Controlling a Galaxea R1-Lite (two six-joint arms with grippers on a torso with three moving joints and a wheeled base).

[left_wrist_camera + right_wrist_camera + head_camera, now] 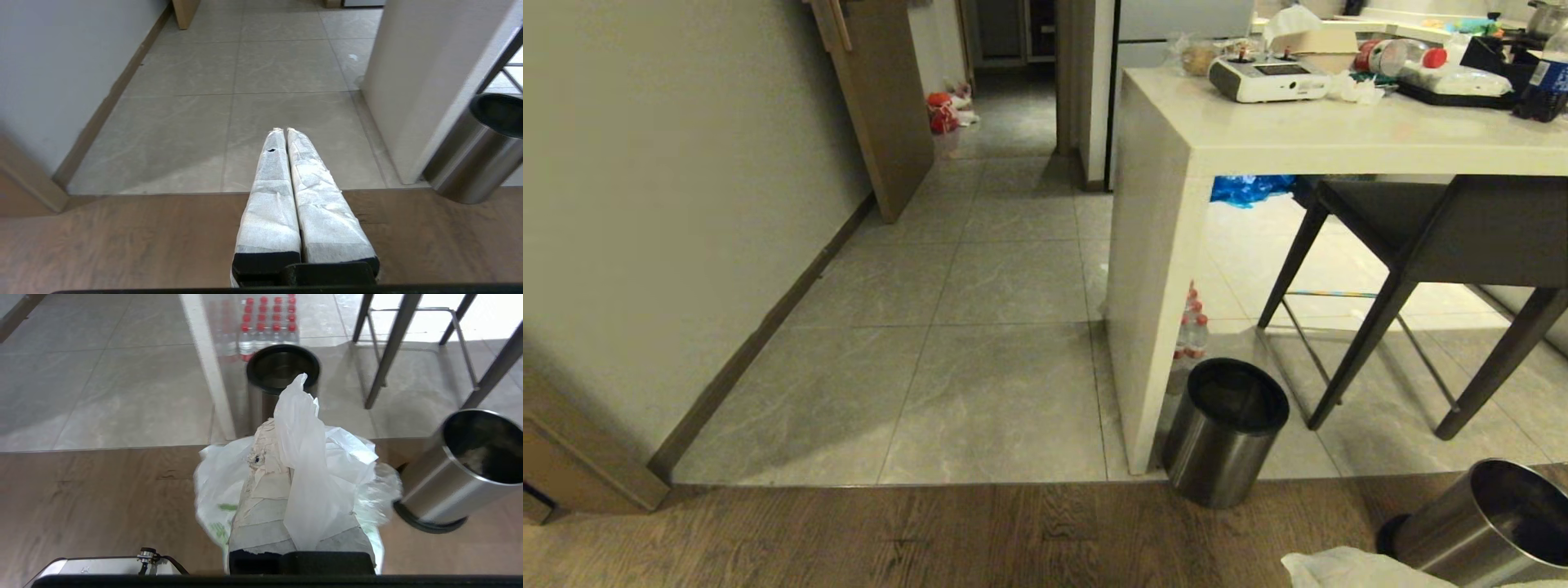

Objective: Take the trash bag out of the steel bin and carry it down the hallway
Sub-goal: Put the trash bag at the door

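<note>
My right gripper (280, 433) is shut on the trash bag (327, 465), a thin crinkled white bag with green print. The bag hangs round the taped fingers above the wood floor, and its top shows at the head view's lower edge (1347, 567). The steel bin (470, 473) stands just right of the bag, dark inside, and is also in the head view (1486, 523). Ahead, the hallway (1005, 278) of grey tiles runs away between wall and table. My left gripper (284, 130) is shut and empty, held slanting down over the edge between wood and tile.
A second steel bin (1225, 433) stands against the white table's panel leg (1160, 269). A dark chair (1421, 237) and a pack of red-capped bottles (265, 322) are under the table. An open wooden door (882, 106) and a red bag (941, 113) are far down the hallway.
</note>
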